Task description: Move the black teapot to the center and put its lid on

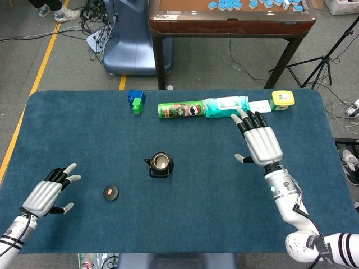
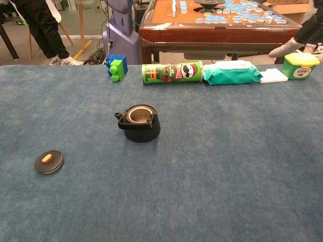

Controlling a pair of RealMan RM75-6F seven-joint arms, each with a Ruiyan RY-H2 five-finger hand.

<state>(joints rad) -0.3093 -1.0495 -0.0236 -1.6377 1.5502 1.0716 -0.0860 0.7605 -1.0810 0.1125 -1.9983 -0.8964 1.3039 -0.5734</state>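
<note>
The black teapot (image 1: 160,165) (image 2: 138,122) stands near the middle of the blue table, its mouth uncovered and its handle folded down across the rim. Its black lid (image 1: 110,193) (image 2: 48,162), with an orange knob, lies flat on the cloth to the pot's left and nearer me. My left hand (image 1: 49,191) hovers open at the table's front left, a short way left of the lid. Far to the right of the pot, my right hand (image 1: 259,142) is open with fingers spread; only a fingertip (image 2: 283,48) shows in the chest view.
Along the far edge lie blue and green blocks (image 1: 136,101), a green Pringles can (image 1: 181,110), a teal wipes pack (image 1: 226,106), a small white box (image 1: 260,106) and a yellow-lidded tub (image 1: 282,100). A wooden mahjong table (image 1: 230,12) stands behind.
</note>
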